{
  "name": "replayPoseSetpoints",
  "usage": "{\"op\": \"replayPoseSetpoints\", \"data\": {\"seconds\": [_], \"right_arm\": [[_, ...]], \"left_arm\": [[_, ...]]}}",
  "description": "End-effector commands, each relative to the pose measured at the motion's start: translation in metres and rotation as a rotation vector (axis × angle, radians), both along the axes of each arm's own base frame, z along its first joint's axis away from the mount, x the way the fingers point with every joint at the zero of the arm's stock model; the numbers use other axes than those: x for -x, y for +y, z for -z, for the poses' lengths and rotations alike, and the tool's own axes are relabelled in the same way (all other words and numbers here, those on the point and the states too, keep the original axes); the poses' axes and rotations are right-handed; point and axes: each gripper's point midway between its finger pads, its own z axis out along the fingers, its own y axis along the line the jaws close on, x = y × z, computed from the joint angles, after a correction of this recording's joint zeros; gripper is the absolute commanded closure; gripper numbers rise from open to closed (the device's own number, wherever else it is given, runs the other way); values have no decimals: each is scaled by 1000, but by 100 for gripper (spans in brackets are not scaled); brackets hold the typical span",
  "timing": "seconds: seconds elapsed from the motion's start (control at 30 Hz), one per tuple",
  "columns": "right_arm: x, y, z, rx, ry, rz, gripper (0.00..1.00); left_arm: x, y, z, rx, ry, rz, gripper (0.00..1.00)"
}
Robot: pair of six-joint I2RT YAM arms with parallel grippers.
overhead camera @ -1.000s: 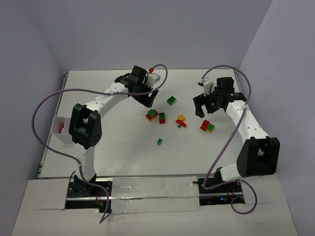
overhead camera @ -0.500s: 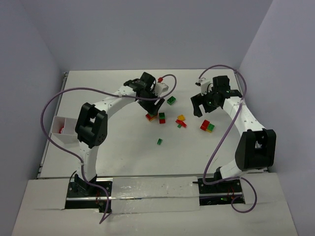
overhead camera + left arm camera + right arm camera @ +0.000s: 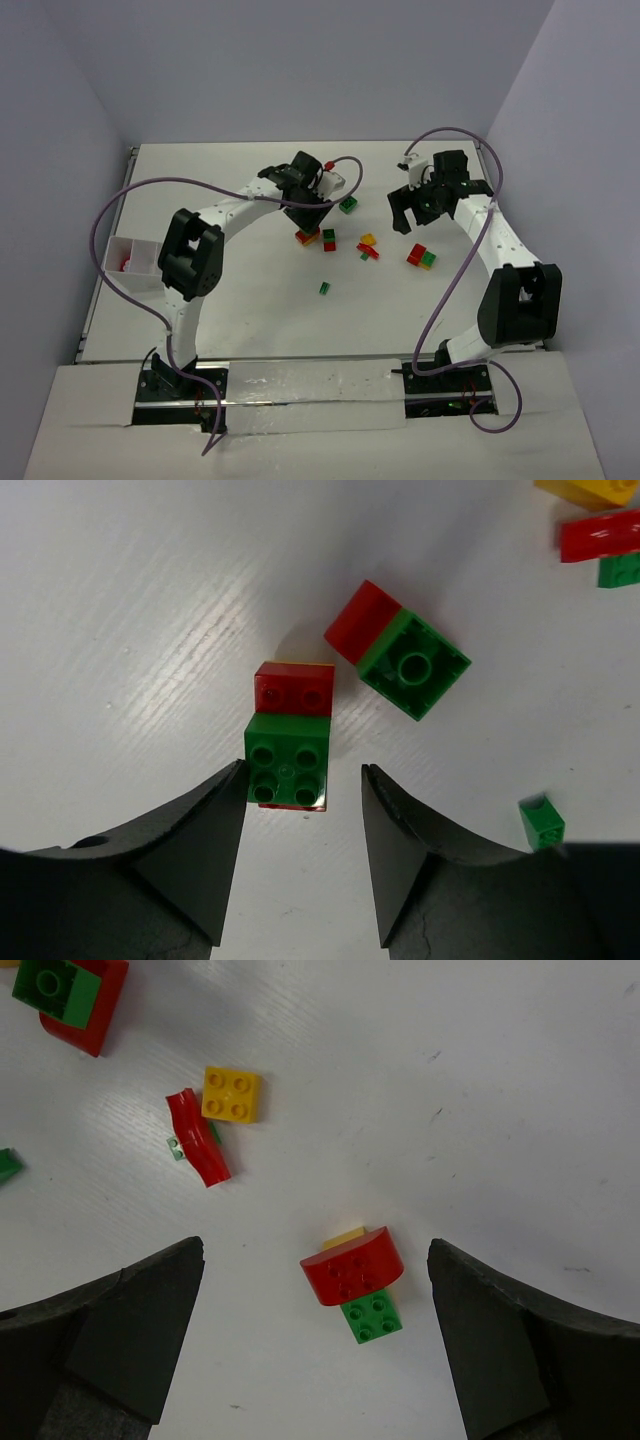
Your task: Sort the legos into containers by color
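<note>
The legos lie scattered mid-table. A green brick [image 3: 288, 760] sits on a red one [image 3: 293, 687], a stack also seen from above [image 3: 309, 236]. My left gripper [image 3: 303, 770] [image 3: 312, 212] hovers over it, open. The green brick sits between the fingertips, against the left finger [image 3: 215, 820], with a gap to the right one. A red-green pair [image 3: 400, 650] lies just beyond. My right gripper [image 3: 316, 1245] [image 3: 408, 212] stands wide open above a red, green and yellow cluster [image 3: 352, 1265] [image 3: 421, 257], holding nothing.
A white container [image 3: 130, 262] with something red inside sits at the table's left edge. Loose pieces: a green brick [image 3: 348, 204], a small green one [image 3: 326, 288], a yellow brick [image 3: 231, 1094] beside a curved red piece [image 3: 197, 1136].
My left gripper has swung right and down onto the red-green stack, and its jaws have narrowed. The right gripper has shifted slightly and stays wide open.
</note>
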Motion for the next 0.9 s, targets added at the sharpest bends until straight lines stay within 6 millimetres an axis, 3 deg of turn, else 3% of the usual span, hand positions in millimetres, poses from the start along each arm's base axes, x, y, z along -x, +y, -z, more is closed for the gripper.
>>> {"op": "replayPoseSetpoints", "data": {"seconds": [0.0,0.57,0.7,0.87], "right_arm": [[-15,7,-21,-33,-53,0,0],[-21,7,-22,-27,-54,4,0],[-22,7,-22,-29,-51,6,0],[-24,7,-25,-33,-56,13,0]], "left_arm": [[-7,7,10,-51,-17,-38,41],[-17,3,-2,-43,-58,-28,35],[-9,-1,-5,-14,-26,-5,22],[-5,-6,-5,7,0,-9,13]]}}
